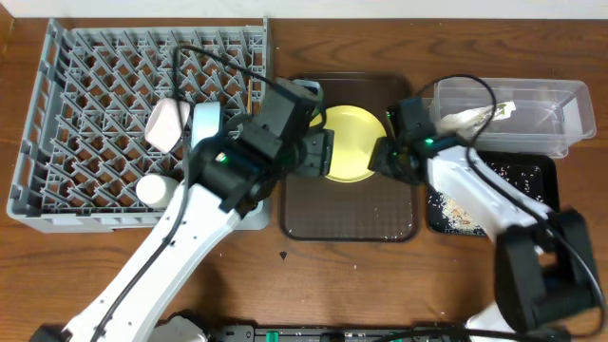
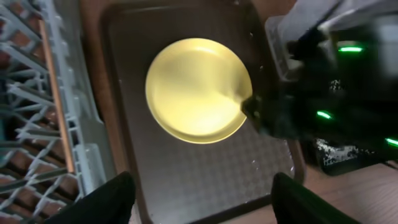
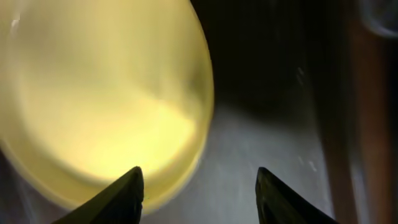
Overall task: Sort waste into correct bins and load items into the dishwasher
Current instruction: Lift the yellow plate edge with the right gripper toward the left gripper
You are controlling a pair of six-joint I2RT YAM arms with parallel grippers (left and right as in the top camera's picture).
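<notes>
Overhead: left arm (image 1: 237, 166) and right arm (image 1: 461, 180) cover both sides of the yellow plate (image 1: 353, 142). Right wrist view: blurred; plate cut off top and left.

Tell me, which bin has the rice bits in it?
The shallow black tray holds the scattered rice scraps. The clear tub behind it holds a white wrapper instead.

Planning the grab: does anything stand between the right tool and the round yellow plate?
Nothing visible does. The open right tool is at the round yellow plate's rim, over the dark brown rectangular tray.
</notes>
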